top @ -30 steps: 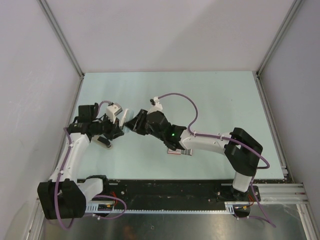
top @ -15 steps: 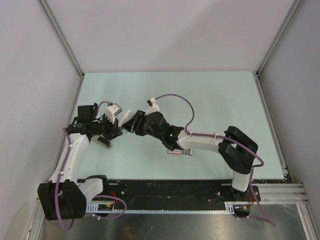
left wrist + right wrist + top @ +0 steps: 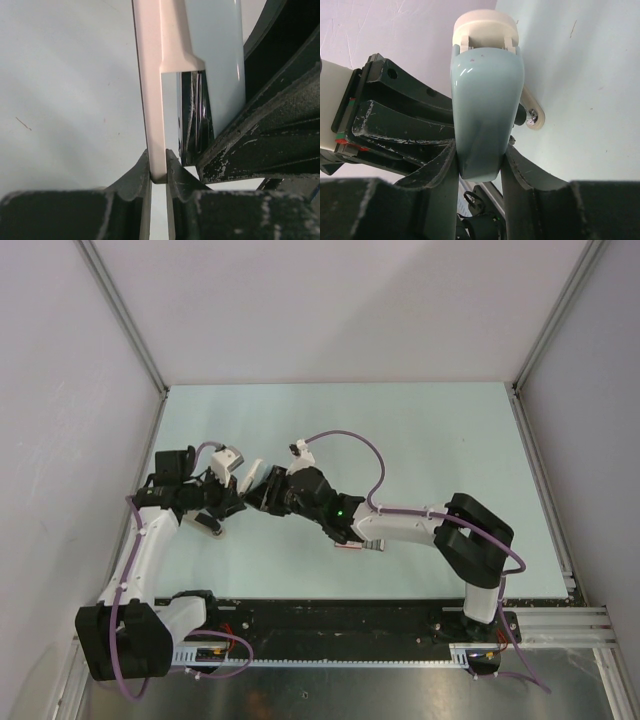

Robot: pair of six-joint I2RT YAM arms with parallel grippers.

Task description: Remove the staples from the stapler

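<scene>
The stapler (image 3: 250, 474) hangs above the table (image 3: 430, 440) at centre-left of the overhead view, pinched between the two arms where they meet. It shows here as pale blue and cream with a chrome inner part, not black. The left gripper (image 3: 158, 170) is closed on the edge of the thin cream base plate. The right gripper (image 3: 480, 161) clamps the rounded end of the pale blue cover, with a finger pressed to each side.

The next move probably turns on one relation: each half's long axis runs straight out from the fingers holding it. The base climbs up the frame in the left wrist view, and the cover does the same in the right wrist view. The two arms come at the stapler from opposite sides and are equally near, so spreading the halves is likely the way to reach the magazine.

Only the left wrist view looks into the gap, where a chrome channel (image 3: 192, 117) sits between the plate and the cover. Whether staples lie inside it cannot be told. Only the right wrist view shows the cover's outer back and the cream cap at its far end. Only the overhead view shows a flat box with a red-and-white label (image 3: 352, 545), lying under the right forearm well apart from the stapler.
</scene>
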